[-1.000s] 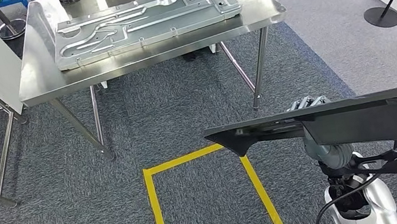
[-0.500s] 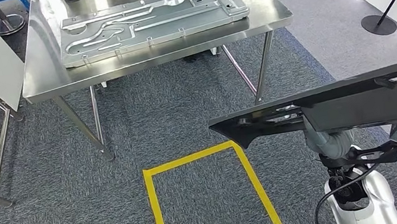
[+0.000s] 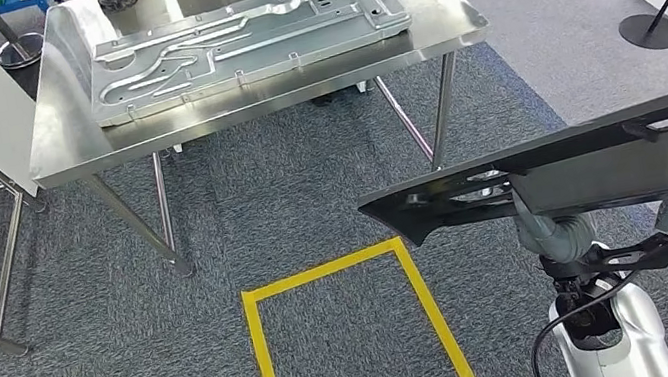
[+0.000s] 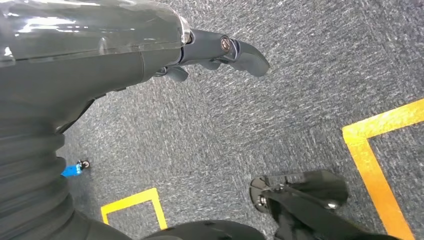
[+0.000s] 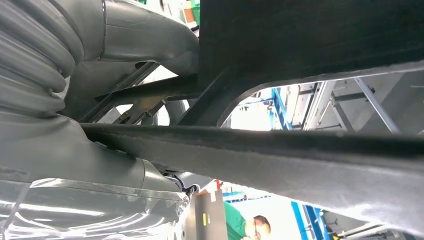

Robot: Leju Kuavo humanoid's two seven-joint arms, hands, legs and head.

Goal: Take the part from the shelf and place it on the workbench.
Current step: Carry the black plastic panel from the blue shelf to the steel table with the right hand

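The tabletop (image 3: 69, 139) stands at eleven o'clock, a silver plate (image 3: 236, 40) lying on it. My right hand (image 5: 125, 170) grips the dark part (image 3: 600, 169) at four o'clock, above the carpet (image 3: 135, 362). My left hand (image 4: 215, 52) hangs with fingers loosely apart, holding nothing. Yellow tape (image 3: 354, 337) marks the carpet at six.

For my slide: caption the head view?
Right hand carries black part toward steel workbench holding a metal panel.
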